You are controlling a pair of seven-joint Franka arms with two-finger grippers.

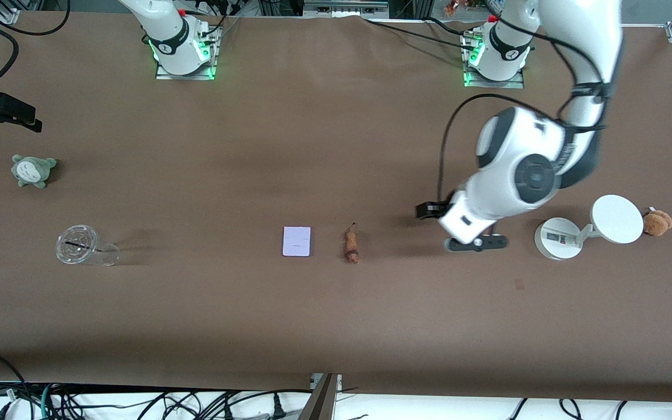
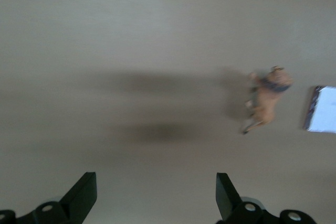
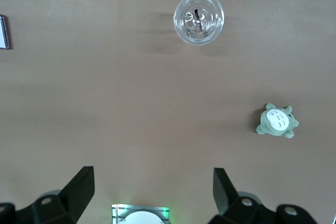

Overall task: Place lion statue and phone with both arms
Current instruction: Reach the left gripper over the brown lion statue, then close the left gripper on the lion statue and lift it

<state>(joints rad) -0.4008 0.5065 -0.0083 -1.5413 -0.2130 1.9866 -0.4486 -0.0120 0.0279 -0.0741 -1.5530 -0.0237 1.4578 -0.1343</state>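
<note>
Near the middle of the brown table (image 1: 336, 146) in the front view lies the phone (image 1: 296, 241), flat and pale lavender-white; the lion statue (image 1: 350, 245) lies on its side just beside it, toward the left arm's end, not touching it; the left gripper (image 1: 476, 242) hangs low over bare table between the lion statue and the white stand (image 1: 557, 238), holding nothing; from this view the spread of its fingers cannot be read; a brown plush toy (image 1: 657, 222) sits at the stand's 3 o'clock; the right gripper (image 1: 3, 114) is at the view's 9 o'clock edge, over the right arm's end of the table, and that arm waits; a grey-green plush toy (image 1: 32, 170) lies below it in the view, and a clear plastic cup (image 1: 85, 248) stands upright nearer to the camera than that toy.

Left wrist view: both dark fingertips (image 2: 84, 192) stand wide apart with only bare table between them; the lion statue (image 2: 268, 98) appears at 3 o'clock, with the phone (image 2: 323, 109) just past it at the frame edge.

Right wrist view: the fingertips (image 3: 81, 187) are spread wide and grip nothing; the clear plastic cup (image 3: 199, 18) shows at 12 o'clock, the grey-green plush toy (image 3: 276, 121) at 3 o'clock, and a sliver of the phone (image 3: 4, 31) at the 10 o'clock edge.
</note>
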